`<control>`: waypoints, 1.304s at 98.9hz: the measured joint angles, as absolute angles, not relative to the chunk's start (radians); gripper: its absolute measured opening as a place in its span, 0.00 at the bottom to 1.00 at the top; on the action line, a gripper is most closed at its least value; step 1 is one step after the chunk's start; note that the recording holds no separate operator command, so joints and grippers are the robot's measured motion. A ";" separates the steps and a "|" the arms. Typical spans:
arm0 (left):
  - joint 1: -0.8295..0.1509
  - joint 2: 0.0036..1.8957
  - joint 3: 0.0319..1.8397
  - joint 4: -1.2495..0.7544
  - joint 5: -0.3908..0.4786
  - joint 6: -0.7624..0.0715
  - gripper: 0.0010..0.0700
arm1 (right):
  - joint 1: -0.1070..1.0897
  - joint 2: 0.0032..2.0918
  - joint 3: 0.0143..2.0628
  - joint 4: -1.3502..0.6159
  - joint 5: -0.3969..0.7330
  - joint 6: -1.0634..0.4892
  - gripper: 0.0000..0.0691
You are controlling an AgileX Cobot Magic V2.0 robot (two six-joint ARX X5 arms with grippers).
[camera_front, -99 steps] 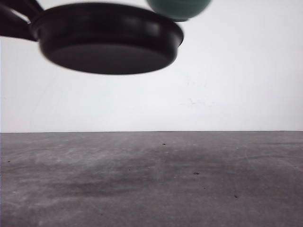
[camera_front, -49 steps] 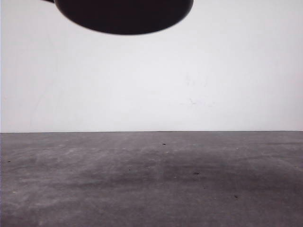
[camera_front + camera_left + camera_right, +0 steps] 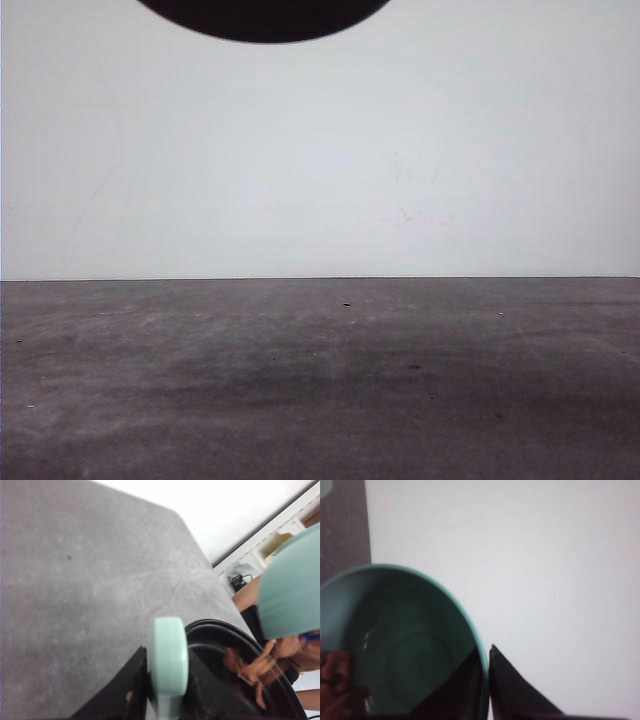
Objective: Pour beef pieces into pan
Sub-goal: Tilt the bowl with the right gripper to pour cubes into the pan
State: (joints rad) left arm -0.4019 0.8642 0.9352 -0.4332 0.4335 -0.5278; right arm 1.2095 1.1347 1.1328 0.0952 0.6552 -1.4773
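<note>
The pour looks partway done: beef pieces (image 3: 250, 665) are landing in the pan (image 3: 220, 680), gripped by its handle (image 3: 167, 665) in the left pincer, while the right pincer clamps the tilted bowl (image 3: 410, 655), a few pieces at its lip.

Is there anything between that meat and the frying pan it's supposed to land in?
Nothing visible. The teal bowl is tipped right over the pan, and beef pieces are already spilling from it straight into the pan.
</note>
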 joint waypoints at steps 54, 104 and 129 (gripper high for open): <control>-0.402 0.865 0.935 -0.454 0.436 -0.525 0.07 | 1.283 1.155 1.133 0.115 0.625 -1.642 0.02; -0.402 0.865 0.935 -0.451 0.433 -0.484 0.07 | 1.017 1.134 1.284 -0.162 0.744 -0.725 0.02; -0.402 0.854 0.935 -0.446 0.433 -0.476 0.07 | 0.505 1.144 1.295 -0.550 0.168 -0.008 0.02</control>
